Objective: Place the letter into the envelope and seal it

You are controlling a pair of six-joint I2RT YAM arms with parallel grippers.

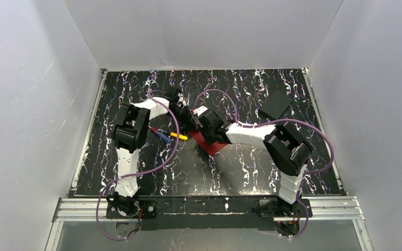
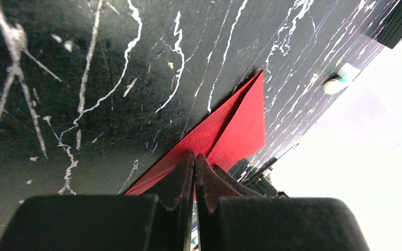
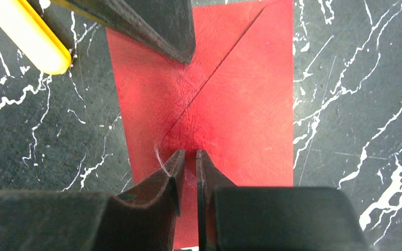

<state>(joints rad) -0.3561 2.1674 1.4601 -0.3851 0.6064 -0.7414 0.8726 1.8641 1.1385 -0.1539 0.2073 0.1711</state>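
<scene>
The dark red envelope (image 1: 215, 145) lies flat on the black marbled table, its triangular flap folded down. In the right wrist view the flap's creases meet near the middle of the envelope (image 3: 241, 104). My right gripper (image 3: 188, 152) rests on the envelope just below the flap's point, its jaws nearly shut with a narrow gap and nothing between them. My left gripper (image 2: 194, 156) is shut, its tips on the envelope's (image 2: 235, 125) edge. Its finger (image 3: 157, 26) shows at the top of the right wrist view. In the top view both grippers (image 1: 191, 123) (image 1: 205, 135) meet over the envelope. The white letter is out of view.
A yellow screwdriver (image 1: 178, 136) and a blue-and-red screwdriver (image 1: 159, 134) lie just left of the envelope; the yellow screwdriver (image 3: 26, 34) is also in the right wrist view. A black square sheet (image 1: 276, 103) lies at the back right. White walls enclose the table.
</scene>
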